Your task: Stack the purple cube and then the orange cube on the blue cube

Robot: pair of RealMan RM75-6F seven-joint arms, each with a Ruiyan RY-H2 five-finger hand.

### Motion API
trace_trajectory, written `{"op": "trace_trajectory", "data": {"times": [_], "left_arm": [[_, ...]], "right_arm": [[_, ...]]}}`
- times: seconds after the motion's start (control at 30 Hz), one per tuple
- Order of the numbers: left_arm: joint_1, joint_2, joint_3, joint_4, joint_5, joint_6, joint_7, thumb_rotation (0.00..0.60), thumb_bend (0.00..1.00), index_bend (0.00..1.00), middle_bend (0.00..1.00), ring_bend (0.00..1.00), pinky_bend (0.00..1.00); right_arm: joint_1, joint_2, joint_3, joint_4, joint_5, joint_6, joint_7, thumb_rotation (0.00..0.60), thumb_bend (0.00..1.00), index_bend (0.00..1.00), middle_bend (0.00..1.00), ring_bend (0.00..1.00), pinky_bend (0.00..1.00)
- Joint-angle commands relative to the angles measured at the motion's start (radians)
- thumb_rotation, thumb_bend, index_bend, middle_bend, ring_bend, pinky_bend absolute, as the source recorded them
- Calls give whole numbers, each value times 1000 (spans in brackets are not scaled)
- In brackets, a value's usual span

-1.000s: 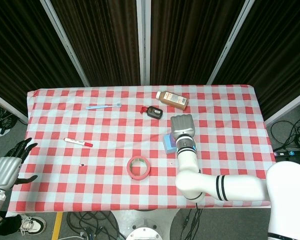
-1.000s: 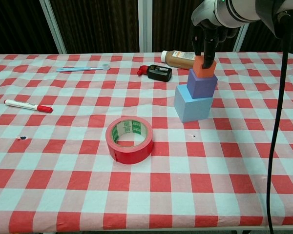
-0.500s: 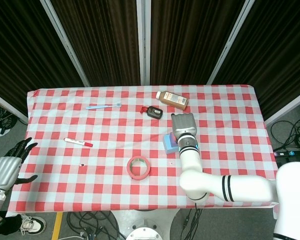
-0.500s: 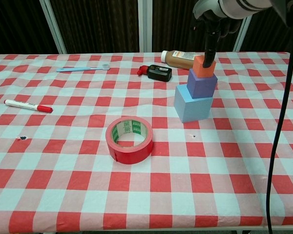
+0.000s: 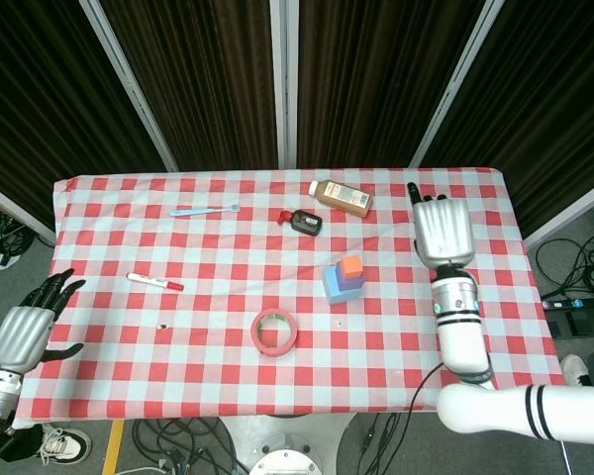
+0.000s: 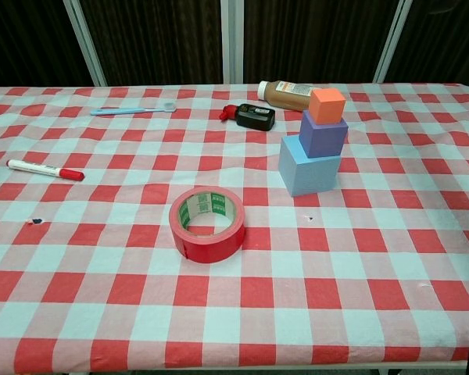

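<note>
The blue cube stands on the checked cloth right of centre. On it sits the purple cube, and the small orange cube tops the purple one; the stack stands free, with nothing touching it. My right hand shows only in the head view, to the right of the stack and well apart from it, one finger extended and the others bent, holding nothing. My left hand hangs off the table's left edge, fingers spread, holding nothing.
A red tape roll lies in front and left of the stack. Behind it are a brown bottle on its side and a black bottle. A red-capped marker and a blue toothbrush lie at the left.
My right hand has let go of the orange cube and drawn away to the right, leaving the chest view. The three-cube stack stays standing. The left hand barely moved.
</note>
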Motion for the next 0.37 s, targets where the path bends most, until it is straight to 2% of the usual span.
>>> {"op": "trace_trajectory", "data": {"times": [0.03, 0.1, 0.17, 0.37], "left_arm": [[-3, -13, -5, -3, -4, 0, 18, 600, 157, 163, 115, 65, 210], [-5, -21, -6, -2, -1, 3, 24, 600, 157, 163, 115, 65, 210], [-8, -31, -6, 4, 9, 7, 35, 600, 157, 163, 115, 65, 210], [-13, -68, -23, 15, 18, 37, 71, 600, 157, 163, 115, 65, 210]], "right_arm": [[-376, 5, -356, 228, -635, 265, 380, 600, 130, 132, 214, 99, 318], [-451, -50, -387, 324, -693, 302, 449, 600, 132, 132, 195, 67, 278], [-517, -94, -400, 385, -703, 301, 507, 600, 131, 129, 178, 53, 268], [-575, -136, -372, 481, -744, 236, 588, 600, 130, 119, 175, 37, 245]]}}
